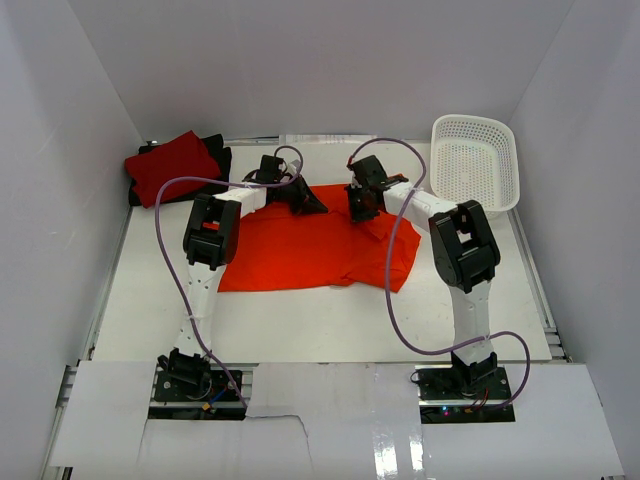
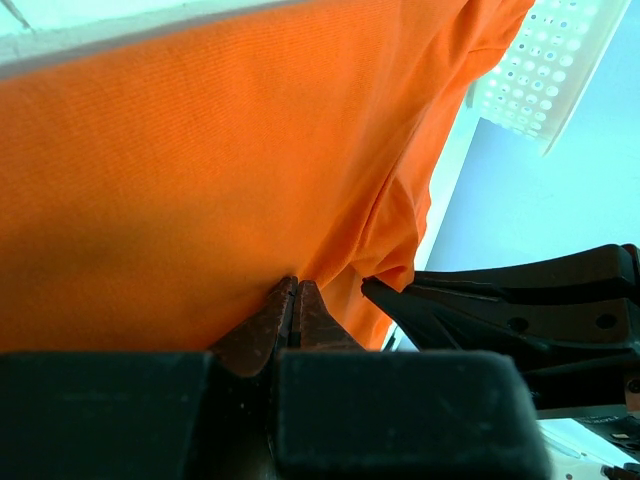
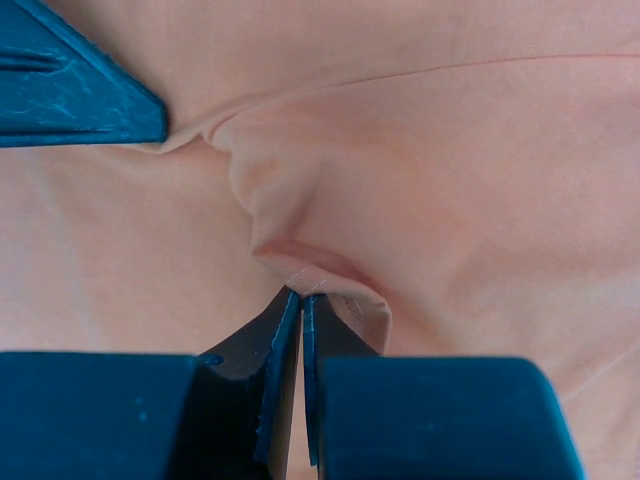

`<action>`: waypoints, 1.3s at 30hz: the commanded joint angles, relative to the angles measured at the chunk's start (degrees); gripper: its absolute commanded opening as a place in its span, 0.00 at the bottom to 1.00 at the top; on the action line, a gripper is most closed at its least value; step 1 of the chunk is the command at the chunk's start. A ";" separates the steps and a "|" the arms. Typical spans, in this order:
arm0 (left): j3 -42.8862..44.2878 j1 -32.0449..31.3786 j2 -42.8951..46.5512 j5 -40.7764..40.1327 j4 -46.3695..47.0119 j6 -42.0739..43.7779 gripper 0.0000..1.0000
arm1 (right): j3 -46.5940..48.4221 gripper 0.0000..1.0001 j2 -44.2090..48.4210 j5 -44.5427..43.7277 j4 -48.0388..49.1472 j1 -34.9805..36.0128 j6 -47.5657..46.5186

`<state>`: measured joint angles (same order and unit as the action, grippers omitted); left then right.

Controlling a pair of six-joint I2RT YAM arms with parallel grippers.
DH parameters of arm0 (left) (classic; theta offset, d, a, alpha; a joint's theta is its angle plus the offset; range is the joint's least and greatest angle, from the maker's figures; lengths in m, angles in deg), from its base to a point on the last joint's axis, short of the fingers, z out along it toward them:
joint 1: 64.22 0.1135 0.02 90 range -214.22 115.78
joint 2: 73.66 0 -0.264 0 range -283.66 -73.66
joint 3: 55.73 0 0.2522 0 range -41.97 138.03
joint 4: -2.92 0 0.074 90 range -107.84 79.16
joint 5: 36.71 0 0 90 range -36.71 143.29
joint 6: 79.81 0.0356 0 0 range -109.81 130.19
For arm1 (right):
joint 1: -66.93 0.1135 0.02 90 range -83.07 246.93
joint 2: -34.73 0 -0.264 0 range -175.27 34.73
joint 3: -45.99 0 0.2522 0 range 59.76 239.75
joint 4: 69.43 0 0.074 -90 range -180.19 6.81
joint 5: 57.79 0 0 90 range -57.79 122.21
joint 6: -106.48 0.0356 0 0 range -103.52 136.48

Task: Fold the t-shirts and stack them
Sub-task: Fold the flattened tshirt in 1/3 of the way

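My left gripper point(image 1: 310, 203) and right gripper point(image 1: 362, 212) are both pressed together, pinching cloth inward of the far edge of the orange t-shirt point(image 1: 300, 250), which is spread mid-table point(image 1: 300, 330). The red t-shirt point(image 1: 170, 165) lies at the far left corner.

bright even overhead light, soft shadows; right wrist view washes orange t-shirt point(image 3: 450, 150) pale pink.

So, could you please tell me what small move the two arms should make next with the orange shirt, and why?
Probably keep the left arm still and draw the right gripper a little to the right, to smooth the cloth. The left jaws and the right jaws are each shut on cloth inward of the far edge of the orange shirt, which lies spread out on the table, not yet folded.
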<state>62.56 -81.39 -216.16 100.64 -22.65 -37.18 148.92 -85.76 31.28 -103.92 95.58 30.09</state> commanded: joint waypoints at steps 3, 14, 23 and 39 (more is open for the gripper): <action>-0.73 -0.32 2.31 -2.70 -3.57 2.20 0.00 | 0.93 0.08 3.94 7.95 2.27 -2.27 4.58; -0.82 -0.32 2.66 -2.62 -3.48 2.11 0.00 | -4.43 0.08 5.79 30.42 9.81 -11.85 17.14; -0.82 -0.32 2.84 -2.62 -3.74 2.20 0.00 | -9.61 0.08 0.26 49.08 26.06 -15.46 33.31; -0.56 -0.23 2.75 -2.97 -4.53 2.55 0.00 | -6.63 0.08 -0.90 53.40 26.10 -16.87 35.45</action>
<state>62.54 -81.50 -215.74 100.36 -24.11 -36.35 143.81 -90.91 82.07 -77.43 78.35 66.48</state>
